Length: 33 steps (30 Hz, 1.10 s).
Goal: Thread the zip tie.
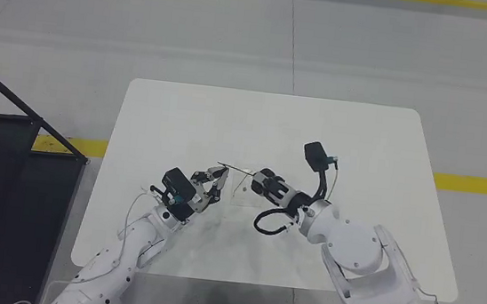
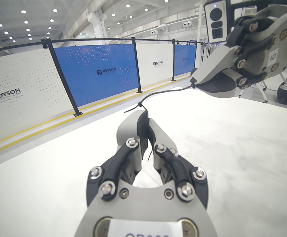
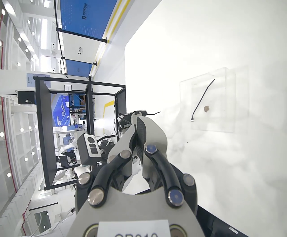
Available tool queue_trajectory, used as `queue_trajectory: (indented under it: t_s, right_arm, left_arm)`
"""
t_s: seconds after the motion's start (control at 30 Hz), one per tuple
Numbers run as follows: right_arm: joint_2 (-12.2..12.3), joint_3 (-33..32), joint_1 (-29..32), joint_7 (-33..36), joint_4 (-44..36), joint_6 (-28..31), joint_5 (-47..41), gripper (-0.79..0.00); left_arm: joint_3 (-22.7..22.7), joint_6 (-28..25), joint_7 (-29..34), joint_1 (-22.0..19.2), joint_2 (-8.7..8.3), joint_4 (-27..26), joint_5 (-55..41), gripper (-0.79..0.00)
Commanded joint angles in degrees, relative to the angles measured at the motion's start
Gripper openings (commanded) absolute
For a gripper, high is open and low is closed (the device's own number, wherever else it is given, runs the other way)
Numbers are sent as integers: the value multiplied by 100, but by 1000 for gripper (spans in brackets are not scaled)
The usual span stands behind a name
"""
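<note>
So the left gripper (image 2: 144, 116) is pinched tight on the thin black plastic zip tie (image 2: 166, 91), with the tie's little square head (image 2: 139, 104) sitting just past its fingertips. From that head the strap runs across to the right gripper (image 2: 194, 82), which is clamped on it at the very tips. Both are held up off the white table (image 2: 201, 157). A short end pokes out the far side of the head, so I'd guess the tip is through. If it were me, I'd hold the left dead steady and feed with the right straight along the slot, no twisting, or the strap buckles. On the table near the right gripper, a second black zip tie (image 3: 201, 98) lies on a square clear plastic sheet (image 3: 231, 101).
</note>
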<state>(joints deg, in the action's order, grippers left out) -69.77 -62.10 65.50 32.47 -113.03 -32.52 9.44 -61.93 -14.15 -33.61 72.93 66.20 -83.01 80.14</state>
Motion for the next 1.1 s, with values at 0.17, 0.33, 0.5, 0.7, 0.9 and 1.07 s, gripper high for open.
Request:
queue_trajectory:
  t_s: [0.17,0.33,0.5,0.7,0.9,1.07]
  right_arm:
    - [-16,22,-54,-10,36,-170,-4,-785]
    - [-28,100,-136,34,62,-296,58,-785]
    - [-42,154,-194,41,76,-352,77,-785]
    - [-24,16,-105,79,59,-113,6,-22]
    - [80,-394,324,251,-53,724,79,0]
    - [201,-778,749,639,-78,1662,269,0]
  left_arm:
    - [0,0,0,0,0,0,0,-785]
    - [0,0,0,0,0,0,0,-785]
    - [0,0,0,0,0,0,0,-785]
    - [0,0,0,0,0,0,0,-785]
    - [-122,-222,163,90,-14,-219,-193,-785]
    - [-347,-907,371,192,-62,-424,-592,-785]
